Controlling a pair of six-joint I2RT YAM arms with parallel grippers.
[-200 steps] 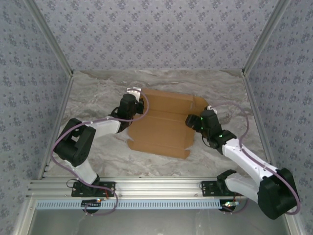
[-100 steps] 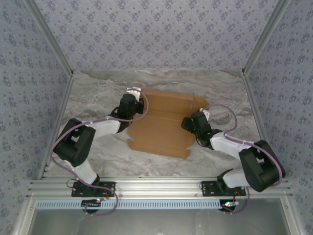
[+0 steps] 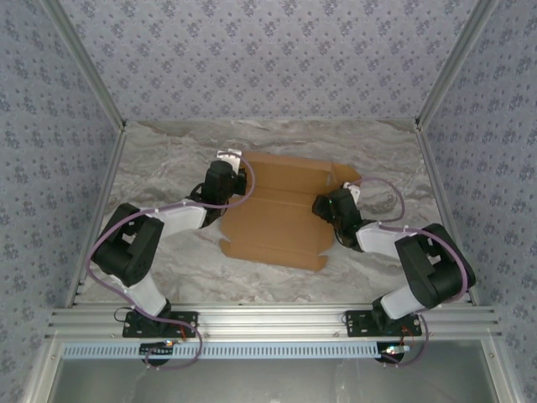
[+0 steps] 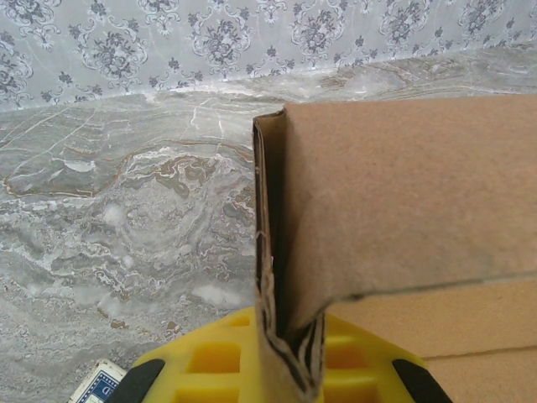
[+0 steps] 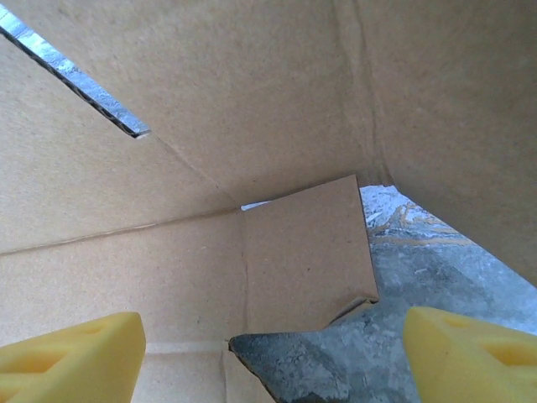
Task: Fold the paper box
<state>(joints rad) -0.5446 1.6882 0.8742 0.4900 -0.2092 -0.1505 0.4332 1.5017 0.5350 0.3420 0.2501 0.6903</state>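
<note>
Pinching the box on the tabletop by its left flap, the left pincer could tear that crumpled edge; the right pincer, spread wide, may shove it sideways.

light: bright, even | shadows: soft | wrist close-ups: slightly blurred
</note>
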